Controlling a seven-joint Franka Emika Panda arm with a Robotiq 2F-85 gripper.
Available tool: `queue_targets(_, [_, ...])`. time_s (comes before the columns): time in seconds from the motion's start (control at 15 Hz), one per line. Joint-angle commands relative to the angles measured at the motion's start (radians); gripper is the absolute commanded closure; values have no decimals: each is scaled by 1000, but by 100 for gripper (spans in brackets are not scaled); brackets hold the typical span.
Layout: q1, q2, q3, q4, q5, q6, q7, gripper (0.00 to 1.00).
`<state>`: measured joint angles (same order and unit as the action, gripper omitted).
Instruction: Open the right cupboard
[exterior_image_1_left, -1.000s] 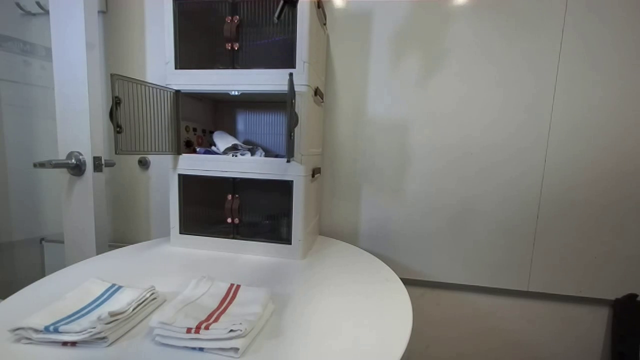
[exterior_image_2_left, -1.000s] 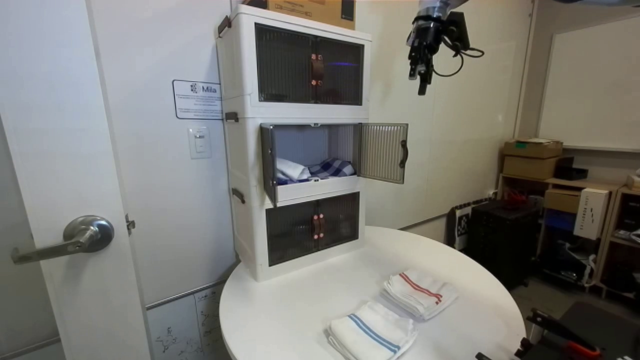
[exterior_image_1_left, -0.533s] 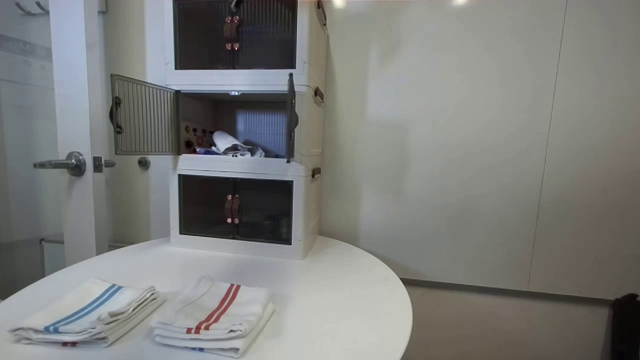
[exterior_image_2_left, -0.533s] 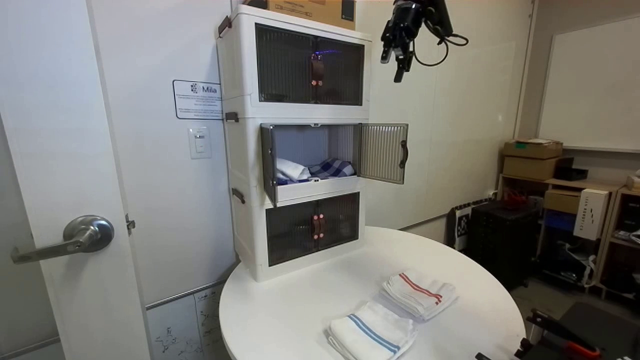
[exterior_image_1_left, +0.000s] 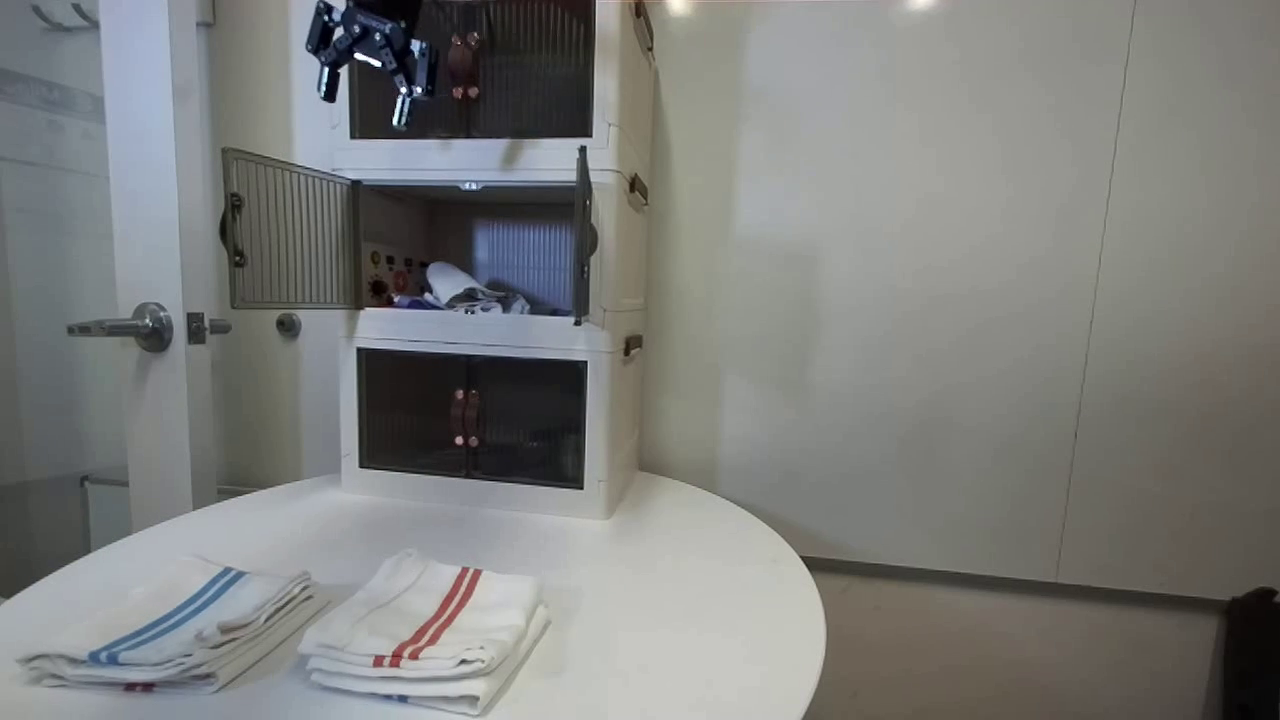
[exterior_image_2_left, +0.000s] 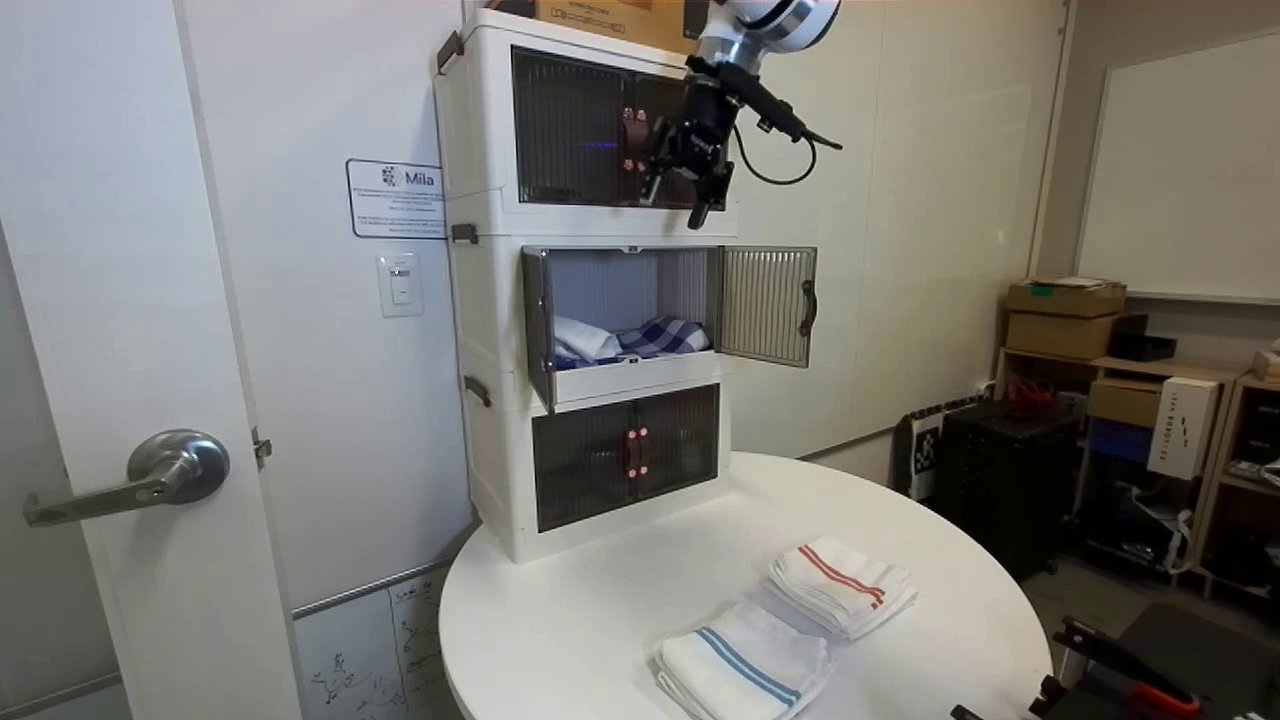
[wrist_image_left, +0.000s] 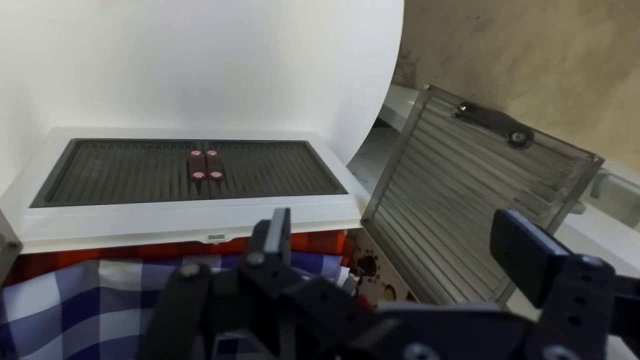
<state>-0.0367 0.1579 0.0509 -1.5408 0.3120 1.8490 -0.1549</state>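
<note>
From where I stand, the fingers (wrist_image_left: 527, 256) are spread wide with nothing between them, poised before the upper cupboard (exterior_image_2_left: 570, 130) and, so far as I can see, touching nothing. The right door (exterior_image_2_left: 765, 305), taken as the one on the right when facing the fronts, belongs to the middle cupboard (exterior_image_2_left: 640, 380) and stands swung well out; the left door (exterior_image_1_left: 290, 230) stands open too. The task does not name a level, but on this one the opening step appears complete. To finish cleanly, raise the fingers before any sideways travel, so that neither open door is knocked. Should a wider swing be required, hook one of the fingers behind the strap handle (exterior_image_2_left: 808, 308) and pull along the door's own arc, without squeezing. Material notes: both doors are ribbed, translucent sheets in thin frames and will probably flex under side load. The cupboard bodies are smooth, white and round-cornered. Inside lies loosely bunched checked cloth (wrist_image_left: 75, 300), likely soft. Folded striped towels (exterior_image_1_left: 425, 640) rest flat on the round table (exterior_image_1_left: 680, 600).
</note>
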Motion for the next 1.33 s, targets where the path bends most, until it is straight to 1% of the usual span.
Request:
queue_targets(0.0, [54,-129,-9,-236,-103,241,155,0])
queue_targets(0.13, [72,-171,-8,-324,-184,333,271,0])
queue_targets(0.33, [73,-230,-5,-433,-266,371,402,0])
queue_targets(0.4, [71,-253,-4,-466,-279,373,414,0])
queue_targets(0.6, [69,-314,2,-555,-286,414,393,0])
queue_targets(0.67, [71,-331,3,-580,-274,434,358,0])
queue_targets(0.73, [79,-356,1,-621,-251,502,274,0])
queue_targets(0.8, [86,-377,0,-651,-240,525,221,0])
queue_targets(0.87, [74,-308,2,-562,-259,456,301,0])
queue_targets(1.07, [82,-351,3,-621,-257,497,251,0])
queue_targets(1.27, [83,-359,3,-630,-257,499,247,0])
